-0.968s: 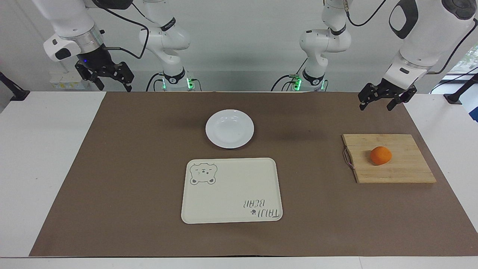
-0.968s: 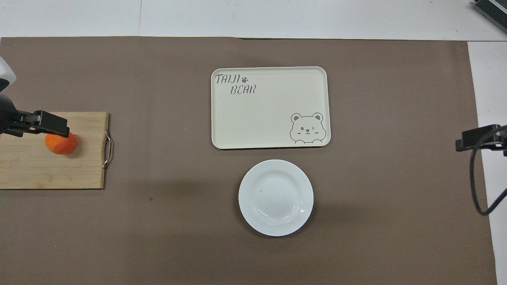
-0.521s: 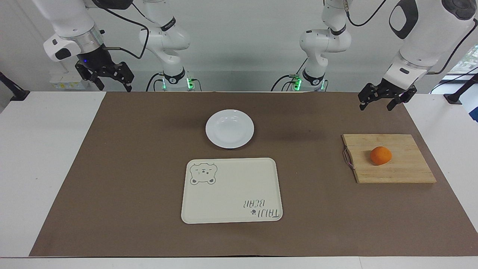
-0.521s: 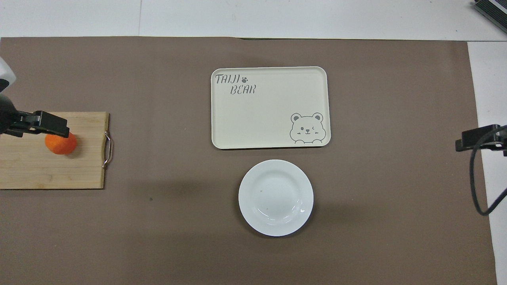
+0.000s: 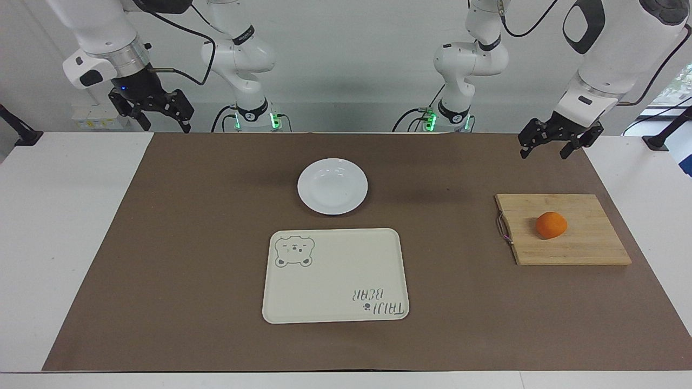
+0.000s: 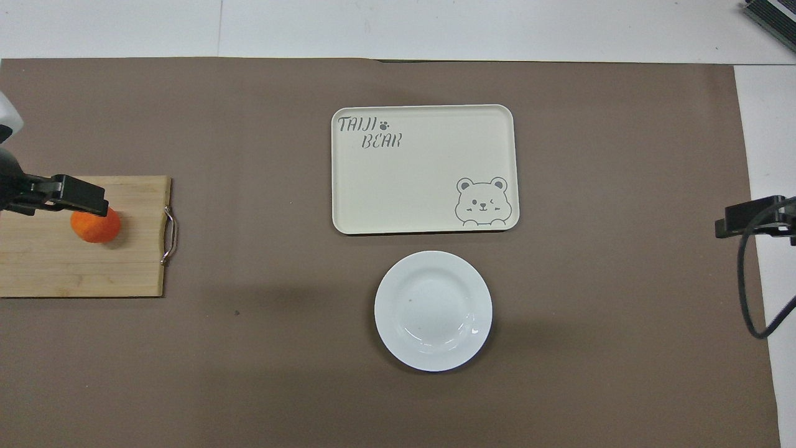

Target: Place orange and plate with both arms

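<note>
- One orange (image 5: 551, 225) lies on the one wooden cutting board (image 5: 562, 246), toward the left arm's end of the table, well apart from the plate.
- One white plate (image 5: 332, 186) sits on the brown mat (image 5: 178, 243) near the middle of the table, with nothing on it; it lies nearer to the robots than the tray and just beside it, with a narrow strip of mat between them.
- One cream tray (image 5: 335, 275) printed with a bear and the words "TAIJI BEAR" lies flat and bare on the mat.
- Two arms are in view, both raised.
- The left gripper (image 5: 546, 149) hangs over the mat's edge at the left arm's end, its jaws spread with nothing between them; from overhead one finger (image 6: 78, 195) overlaps the orange, but the facing view shows it high above and not touching.
- The right gripper (image 5: 162, 123) hangs above the table's edge at the right arm's end, and holds nothing; its fingers look spread apart, though the slanting view makes that less certain.
- One metal handle (image 6: 169, 236) sits on the board's end toward the tray.
</note>
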`<state>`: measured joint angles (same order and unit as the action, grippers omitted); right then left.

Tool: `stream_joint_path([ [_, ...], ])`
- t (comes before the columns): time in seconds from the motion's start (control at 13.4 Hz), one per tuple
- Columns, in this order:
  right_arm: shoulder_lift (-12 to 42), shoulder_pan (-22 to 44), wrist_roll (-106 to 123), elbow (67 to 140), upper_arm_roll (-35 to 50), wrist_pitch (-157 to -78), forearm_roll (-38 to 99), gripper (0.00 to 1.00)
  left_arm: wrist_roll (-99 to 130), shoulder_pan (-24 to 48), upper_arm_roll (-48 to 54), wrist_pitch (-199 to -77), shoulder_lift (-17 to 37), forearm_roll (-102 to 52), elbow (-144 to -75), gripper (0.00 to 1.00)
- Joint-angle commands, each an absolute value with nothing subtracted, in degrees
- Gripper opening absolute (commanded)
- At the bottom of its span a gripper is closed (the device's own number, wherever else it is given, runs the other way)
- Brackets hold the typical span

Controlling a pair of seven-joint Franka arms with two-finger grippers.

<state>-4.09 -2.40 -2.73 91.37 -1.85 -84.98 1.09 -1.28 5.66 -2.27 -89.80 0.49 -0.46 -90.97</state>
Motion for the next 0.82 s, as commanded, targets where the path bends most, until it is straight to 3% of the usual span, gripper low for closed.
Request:
stream_joint_path([
  [0.0, -4.8, -2.5, -1.7, 92.0, -1.7, -84.9, 0.8, 1.0, -2.1, 5.5, -2.6, -89.9, -0.8, -0.9, -92.1, 1.0],
  [0.74, -4.8, -2.5, -1.7, 92.0, -1.7, -84.9, 0.8, 1.0, -3.5, 2.0, -3.1, -99.6, -2.1, -0.5, -100.8, 1.0],
])
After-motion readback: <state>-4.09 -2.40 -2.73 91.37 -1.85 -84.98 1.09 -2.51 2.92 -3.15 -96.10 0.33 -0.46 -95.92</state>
